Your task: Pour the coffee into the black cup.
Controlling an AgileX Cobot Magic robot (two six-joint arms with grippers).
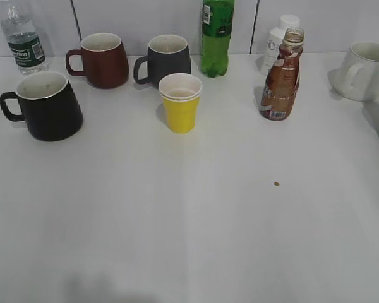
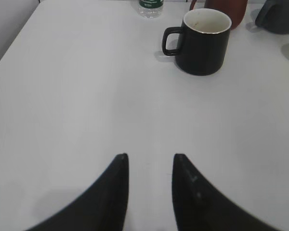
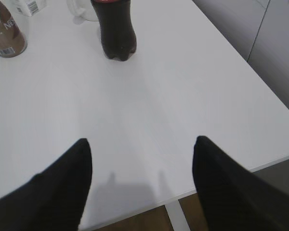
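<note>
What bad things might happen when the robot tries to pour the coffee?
The coffee bottle has no cap, so a bumpy grab could spill it. The yellow cup stands between it and the black cup, so it might get knocked over. The white bottle right behind could tip too.

White matte worktop (image 1: pixel 189 240) fills the view — soft, even light, faint shadows only. Along its far edge, a pale grey panelled wall (image 1: pixel 139 19) with dark vertical seams. At the near right corner, brown floor (image 3: pixel 135 225) below the edge and a white table leg (image 3: pixel 176 216) — grey panels (image 3: pixel 274 43) beyond the right edge.
</note>
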